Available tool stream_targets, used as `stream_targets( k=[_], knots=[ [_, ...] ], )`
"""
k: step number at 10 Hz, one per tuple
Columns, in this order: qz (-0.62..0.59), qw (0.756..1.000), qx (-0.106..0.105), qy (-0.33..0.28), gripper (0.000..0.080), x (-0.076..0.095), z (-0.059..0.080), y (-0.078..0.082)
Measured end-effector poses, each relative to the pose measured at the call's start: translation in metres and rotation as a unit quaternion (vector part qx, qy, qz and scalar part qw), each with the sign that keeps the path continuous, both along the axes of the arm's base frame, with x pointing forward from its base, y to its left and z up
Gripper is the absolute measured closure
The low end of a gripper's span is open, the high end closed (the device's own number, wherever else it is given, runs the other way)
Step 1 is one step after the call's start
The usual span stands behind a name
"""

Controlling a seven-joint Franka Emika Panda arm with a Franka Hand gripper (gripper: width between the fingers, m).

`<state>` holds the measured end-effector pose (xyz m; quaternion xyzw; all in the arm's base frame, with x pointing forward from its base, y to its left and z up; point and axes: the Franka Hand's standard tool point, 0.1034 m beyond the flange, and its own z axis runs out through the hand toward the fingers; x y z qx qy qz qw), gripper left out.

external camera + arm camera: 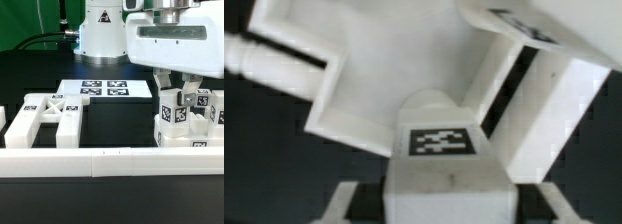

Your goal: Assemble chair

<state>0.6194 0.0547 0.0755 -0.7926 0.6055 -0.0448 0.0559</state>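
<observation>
Gripping a tagged post among chair parts at the exterior view's right.
Exterior view: the tool's fingers are around the top of one of the tagged posts (186, 116) on the bench (120, 128), with the X-braced frame (45, 115) well apart. Wrist view: one post (441, 145) sits between the fingers (352, 205); they clench it.

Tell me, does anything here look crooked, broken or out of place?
Nothing looks broken or spilled. The tagged post between the jaws seems slightly tilted, with its tag askew, though the pictures are too small to be sure. The X-braced frame lies flat by itself at the exterior view's left, not yet joined.
</observation>
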Motion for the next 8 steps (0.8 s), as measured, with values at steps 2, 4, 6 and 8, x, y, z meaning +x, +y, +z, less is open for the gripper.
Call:
stream_targets(
  k=[2,4,6,8],
  knots=[
    [-0.075,0.997,0.015,0.002,0.0512,0.0004,-0.0001,-0.0004],
    [-0.133,0.991,0.03,0.005,0.0512,0.0006,-0.0001,-0.0011],
    [-0.123,0.992,0.029,0.004,0.0457,0.0005,-0.0003,-0.0004],
    [-0.083,0.996,0.022,0.005,0.0185,-0.0016,-0.0036,-0.0036]
  ],
)
